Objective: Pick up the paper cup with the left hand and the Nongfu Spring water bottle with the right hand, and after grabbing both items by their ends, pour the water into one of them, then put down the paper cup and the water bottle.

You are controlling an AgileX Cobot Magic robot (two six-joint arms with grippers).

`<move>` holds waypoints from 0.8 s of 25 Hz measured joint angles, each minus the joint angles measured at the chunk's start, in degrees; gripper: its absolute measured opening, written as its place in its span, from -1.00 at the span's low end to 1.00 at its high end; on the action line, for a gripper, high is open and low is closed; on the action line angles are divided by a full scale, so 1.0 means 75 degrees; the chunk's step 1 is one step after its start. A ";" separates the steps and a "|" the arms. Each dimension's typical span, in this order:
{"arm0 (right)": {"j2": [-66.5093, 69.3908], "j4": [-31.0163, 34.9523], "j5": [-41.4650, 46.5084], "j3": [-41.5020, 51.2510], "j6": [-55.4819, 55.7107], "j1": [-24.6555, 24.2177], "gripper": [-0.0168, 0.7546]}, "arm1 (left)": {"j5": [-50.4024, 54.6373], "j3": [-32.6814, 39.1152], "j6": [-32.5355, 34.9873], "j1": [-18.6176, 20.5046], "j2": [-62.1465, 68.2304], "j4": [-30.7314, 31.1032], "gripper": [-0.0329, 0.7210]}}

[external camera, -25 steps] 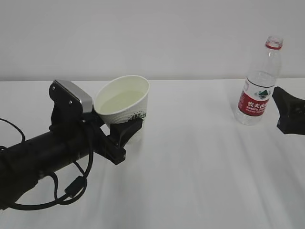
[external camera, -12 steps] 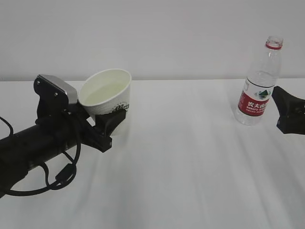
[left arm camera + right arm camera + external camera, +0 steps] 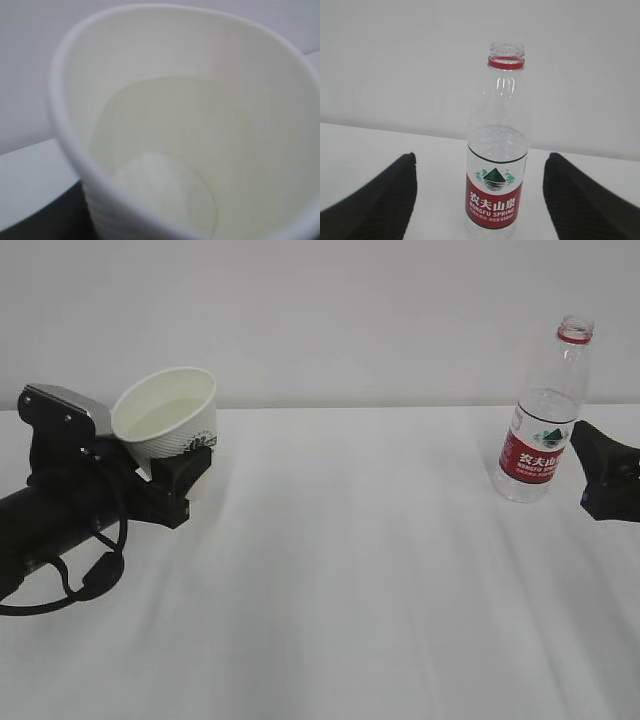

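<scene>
the paper cup (image 3: 168,420) sits gripped in the left pincer (image 3: 165,475) at the far left of the white worktop (image 3: 350,570), tilted so its mouth leans toward the camera and its green-printed side faces right; the black jaws clamp its lower body, with the grey plate of the wrist just behind it. whether the cup's base touches the worktop i cannot tell. in the left wrist view the cup fills the frame and a pale pool of water (image 3: 165,150) lies inside it, reaching partway up the cream wall. the nongfu spring water bottle (image 3: 545,415) stands upright and uncapped at the far right of the worktop, red label facing forward, nearly drained. the right pincer (image 3: 600,475) rests just beside it with jaws spread wide, holding nothing; in the right wrist view the bottle (image 3: 497,160) stands between the two black fingers (image 3: 380,197), apart from both
</scene>
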 joint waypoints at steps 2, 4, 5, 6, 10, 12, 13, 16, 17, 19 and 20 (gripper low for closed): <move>0.0000 0.0000 0.0000 0.0000 0.0013 0.0000 0.57 | 0.0000 0.0000 0.0000 0.0194 0.0000 0.0000 0.26; 0.0000 0.0000 0.0000 0.0000 0.0013 0.0000 0.57 | 0.0000 0.0000 0.0000 0.0410 0.0000 0.0000 0.26; 0.0000 0.0000 0.0000 0.0000 0.0013 0.0000 0.57 | 0.0000 0.0000 0.0000 0.0500 0.0000 0.0000 0.26; 0.0000 0.0000 0.0000 0.0000 0.0013 0.0000 0.57 | 0.0000 0.0000 0.0000 0.0609 0.0000 0.0000 0.26; 0.0000 0.0000 0.0000 0.0000 0.0013 0.0000 0.57 | 0.0000 0.0000 0.0000 0.1018 0.0000 0.0000 0.26; 0.0000 0.0000 0.0000 0.0000 0.0013 0.0000 0.57 | 0.0000 0.0000 0.0000 0.1205 0.0000 0.0000 0.26; 0.0000 0.0000 0.0000 0.0000 0.0013 0.0000 0.57 | 0.0000 0.0000 0.0000 0.1307 0.0000 0.0000 0.26; 0.0000 0.0000 0.0000 0.0000 0.0013 0.0000 0.57 | -0.0015 0.0000 0.0000 0.1580 0.0000 0.0000 0.26; 0.0000 0.0000 0.0000 0.0000 0.0013 0.0000 0.57 | -0.0015 0.0000 0.0000 0.1676 0.0000 0.0000 0.26; 0.0000 0.0000 0.0000 0.0000 0.0013 0.0000 0.57 | -0.0015 0.0000 0.0000 0.1842 0.0000 0.0000 0.26; 0.0000 0.0000 0.0000 0.0000 0.0013 0.0000 0.57 | -0.0015 0.0000 0.0000 0.1926 0.0000 0.0000 0.26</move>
